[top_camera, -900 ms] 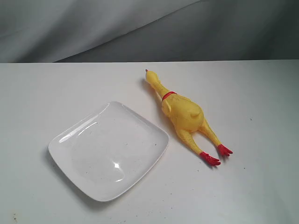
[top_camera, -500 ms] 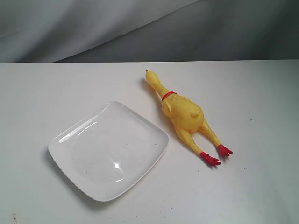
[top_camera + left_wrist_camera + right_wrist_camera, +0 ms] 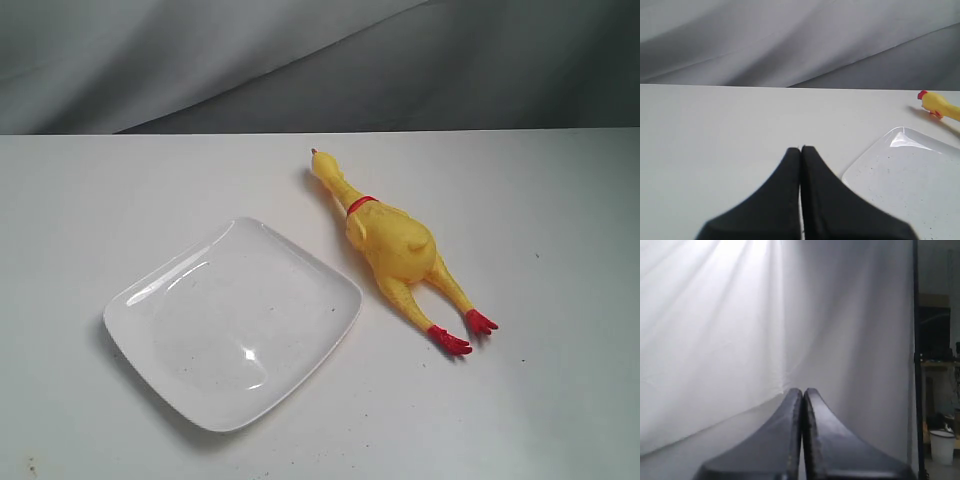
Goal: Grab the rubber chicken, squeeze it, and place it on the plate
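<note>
The yellow rubber chicken [image 3: 398,246] lies flat on the white table, beak toward the back, red feet toward the front right. Just to its left, close beside it, sits the glossy white plate [image 3: 150,300], with nothing on it. Neither arm shows in the exterior view. In the left wrist view my left gripper [image 3: 800,149] is shut and holds nothing; it hovers over bare table, with the plate [image 3: 875,170] off to one side and the chicken's head [image 3: 935,103] beyond it. My right gripper [image 3: 803,390] is shut too, empty, and faces a white curtain.
The white table [image 3: 90,200] ends at a grey cloth backdrop [image 3: 200,60]. In the right wrist view a white curtain [image 3: 740,315] fills most of the picture, with a dark pole [image 3: 916,340] and a white bucket [image 3: 942,446] at its edge.
</note>
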Tool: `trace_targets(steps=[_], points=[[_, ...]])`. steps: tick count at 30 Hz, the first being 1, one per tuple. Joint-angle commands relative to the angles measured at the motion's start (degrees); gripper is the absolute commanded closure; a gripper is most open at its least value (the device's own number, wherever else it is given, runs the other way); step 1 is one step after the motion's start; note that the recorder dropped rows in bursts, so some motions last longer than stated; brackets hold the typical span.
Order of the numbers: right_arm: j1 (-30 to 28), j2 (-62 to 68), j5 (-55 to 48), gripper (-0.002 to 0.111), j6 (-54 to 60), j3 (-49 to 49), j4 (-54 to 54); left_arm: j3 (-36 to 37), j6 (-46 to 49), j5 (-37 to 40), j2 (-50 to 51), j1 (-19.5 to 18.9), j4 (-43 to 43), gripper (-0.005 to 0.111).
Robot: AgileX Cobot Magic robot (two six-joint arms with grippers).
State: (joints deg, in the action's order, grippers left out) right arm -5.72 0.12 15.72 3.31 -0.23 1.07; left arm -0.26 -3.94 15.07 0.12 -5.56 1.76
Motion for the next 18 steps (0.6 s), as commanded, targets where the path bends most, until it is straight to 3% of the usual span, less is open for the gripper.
trace_targets(steps=[1, 3, 6, 14, 18], points=[[-0.4, -0.1, 12.3, 0.108, -19.1, 0.2, 2.4, 0.3, -0.1, 0.2, -0.1, -0.2, -0.2, 0.106], [-0.4, -0.1, 15.2, 0.108, -28.3, 0.2, 2.0, 0.3, -0.1, 0.2, -0.1, -0.2, -0.1, 0.106], [-0.4, 1.6, 12.0, 0.108, -28.8, -4.9, -1.1, 0.3, -0.1, 0.2, -0.1, -0.2, 0.0, 0.106], [3.3, 26.7, -15.3, 0.108, -35.3, -31.6, -17.4, 0.3, -0.1, 0.2, -0.1, -0.2, 0.0, 0.106], [9.3, 40.9, -32.5, 0.108, -24.8, -46.2, -18.3, 0.3, -0.1, 0.2, -0.1, -0.2, 0.0, 0.106]])
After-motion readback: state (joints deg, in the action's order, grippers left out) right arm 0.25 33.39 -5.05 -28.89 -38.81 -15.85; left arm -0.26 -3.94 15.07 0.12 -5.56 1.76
